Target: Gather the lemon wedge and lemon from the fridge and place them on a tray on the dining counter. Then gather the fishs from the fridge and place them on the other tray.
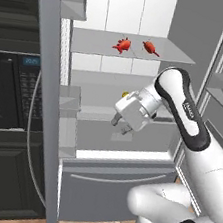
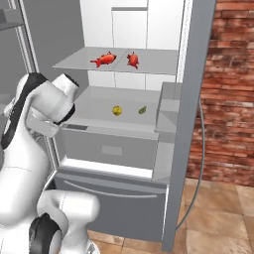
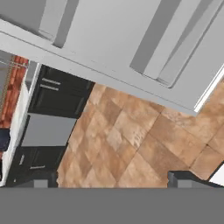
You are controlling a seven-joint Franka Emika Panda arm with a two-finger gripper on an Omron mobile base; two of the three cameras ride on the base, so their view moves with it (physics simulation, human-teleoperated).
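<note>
Inside the open fridge (image 2: 124, 30), two fishs (image 2: 103, 60) top the frame (upper shelf); one lemon (image 2: 117, 110) and one lemon wedge (image 2: 142, 110) sit centre; pincer (image 1: 122, 125) spread, empty.

My arm (image 1: 184, 112) is glossy white plastic with dark joints. The fridge (image 2: 196, 74) has a matt grey, metal-looking shell and smooth white walls inside. The floor (image 3: 127, 144) is mottled tan tile; the wall (image 2: 233, 84) is rough red brick.
</note>
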